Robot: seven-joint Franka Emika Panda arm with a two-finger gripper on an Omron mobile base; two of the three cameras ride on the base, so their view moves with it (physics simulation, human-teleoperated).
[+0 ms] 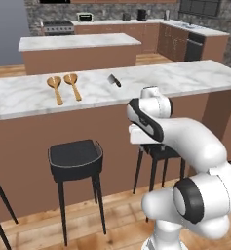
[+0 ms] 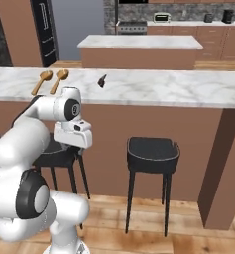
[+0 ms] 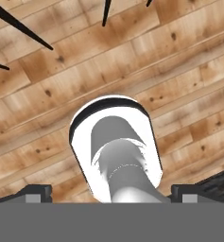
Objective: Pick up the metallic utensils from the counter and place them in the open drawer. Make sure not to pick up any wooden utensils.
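Nearest, at the hand view's bottom, the pincer (image 3: 111,194) is seen spread wide, empty, above plank floor. Farther, upper centre on the marble desk (image 1: 185,80), a small dark-handled metal utensil (image 1: 114,80) lies; judged light, stiff, slippery, best gripped at its handle. Two wooden spoons (image 1: 63,87) lie left.

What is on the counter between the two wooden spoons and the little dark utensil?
Nothing: between the wooden spoons and the dark utensil lies bare marble counter, shown in both base views.

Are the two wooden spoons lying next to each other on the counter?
Yes, the two wooden spoons lie side by side on the marble counter, handles pointing toward the robot.
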